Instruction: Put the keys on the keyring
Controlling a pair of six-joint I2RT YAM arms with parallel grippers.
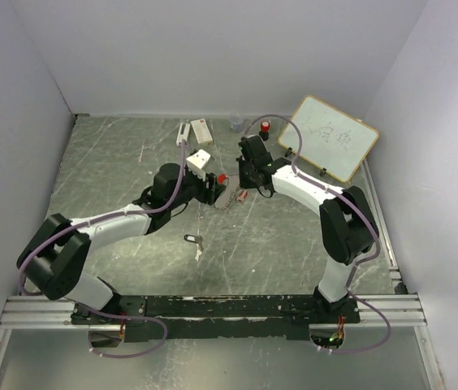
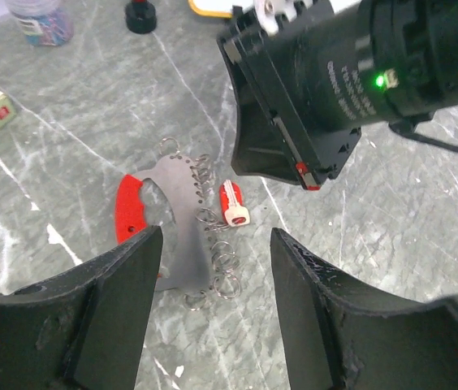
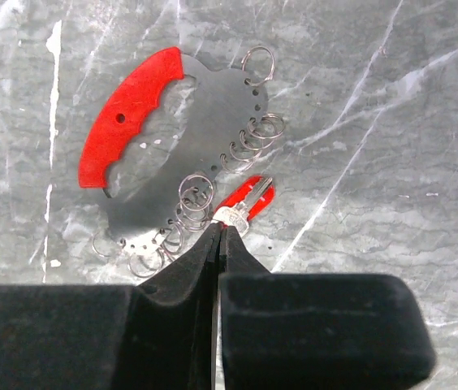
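Right claw (image 3: 218, 232) closed beside red key (image 3: 249, 200), contact unclear; left claw (image 2: 217, 244) open over keyring (image 2: 176, 213).

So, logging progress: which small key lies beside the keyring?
The red-headed silver key, beside the wire loops of the red-handled steel keyring, at the tips of the shut right gripper. The black-headed silver key lies alone, well apart from it.

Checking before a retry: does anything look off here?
The right fingers are shut, seemingly on nothing: the red key lies flat beside the keyring. The black key sits alone, well apart from them.
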